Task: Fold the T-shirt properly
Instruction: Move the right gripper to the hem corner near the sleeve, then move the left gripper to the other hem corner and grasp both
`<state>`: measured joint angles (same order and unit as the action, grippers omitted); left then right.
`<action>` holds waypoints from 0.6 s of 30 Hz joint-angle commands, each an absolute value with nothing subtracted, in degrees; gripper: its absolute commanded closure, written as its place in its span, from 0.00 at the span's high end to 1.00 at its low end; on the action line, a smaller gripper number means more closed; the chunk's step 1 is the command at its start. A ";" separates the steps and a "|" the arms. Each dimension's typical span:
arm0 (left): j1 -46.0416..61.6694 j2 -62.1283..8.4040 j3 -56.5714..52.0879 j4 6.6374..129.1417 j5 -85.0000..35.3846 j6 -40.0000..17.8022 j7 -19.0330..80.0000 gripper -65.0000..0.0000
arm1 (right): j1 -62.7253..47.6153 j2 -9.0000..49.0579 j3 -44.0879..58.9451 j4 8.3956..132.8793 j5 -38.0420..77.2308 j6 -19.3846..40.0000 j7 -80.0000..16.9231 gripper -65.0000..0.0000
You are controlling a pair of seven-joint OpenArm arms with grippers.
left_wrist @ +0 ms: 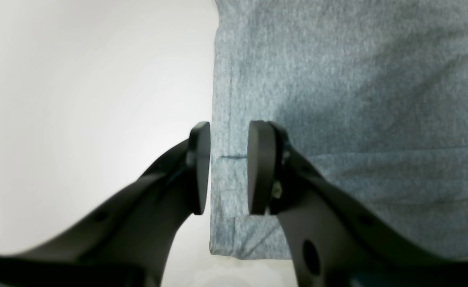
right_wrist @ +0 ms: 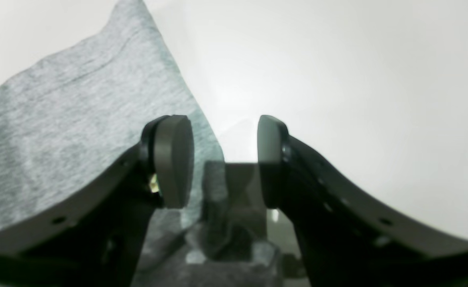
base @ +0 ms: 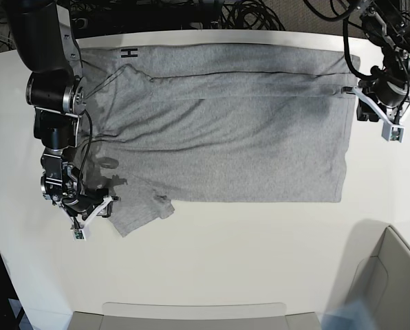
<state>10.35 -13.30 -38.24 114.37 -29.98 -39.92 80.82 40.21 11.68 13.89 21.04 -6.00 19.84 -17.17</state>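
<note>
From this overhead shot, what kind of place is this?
Probably a robotics lab bench: a plain white table, a tangle of black cables behind it, and a grey T-shirt laid out flat on the table.

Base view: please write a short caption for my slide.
Grey T-shirt spread on white table, left gripper and right gripper at opposite edges.

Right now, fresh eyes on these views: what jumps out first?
The grey T-shirt spread across the white table, partly folded, a black letter showing at its far corner. The left gripper hovers well above the shirt's side hem, fingers apart; the right gripper sits open at the sleeve edge on the opposite end.
</note>
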 commanded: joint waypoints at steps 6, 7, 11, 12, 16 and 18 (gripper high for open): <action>9.89 -14.02 -38.37 115.21 -30.29 -39.87 80.00 0.26 | 42.77 11.21 13.85 19.30 -5.67 24.57 -17.54 0.43; 9.89 -14.11 -38.37 115.21 -30.29 -39.87 80.00 0.26 | 42.95 11.21 13.85 18.42 -5.67 24.75 -17.54 0.43; 8.31 -14.46 -38.29 115.21 -30.29 -39.87 80.00 0.27 | 43.30 11.21 13.85 17.10 -5.67 24.75 -17.54 0.43; 6.46 -14.81 -38.29 115.21 -30.29 -39.87 80.00 0.27 | 43.21 11.21 13.85 17.10 -5.67 24.75 -17.54 0.43; -1.54 -16.75 -35.30 110.99 -26.77 -39.78 80.00 0.36 | 43.12 11.30 13.85 17.10 -5.67 24.75 -17.54 0.43; -5.85 -18.51 -31.87 107.82 -23.34 -39.78 80.00 0.41 | 43.03 11.30 13.76 17.10 -5.67 24.75 -17.54 0.43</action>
<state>-5.04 -17.65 -31.70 106.85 -22.76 -39.86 80.84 41.91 11.05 13.89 16.86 -4.73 24.67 -15.97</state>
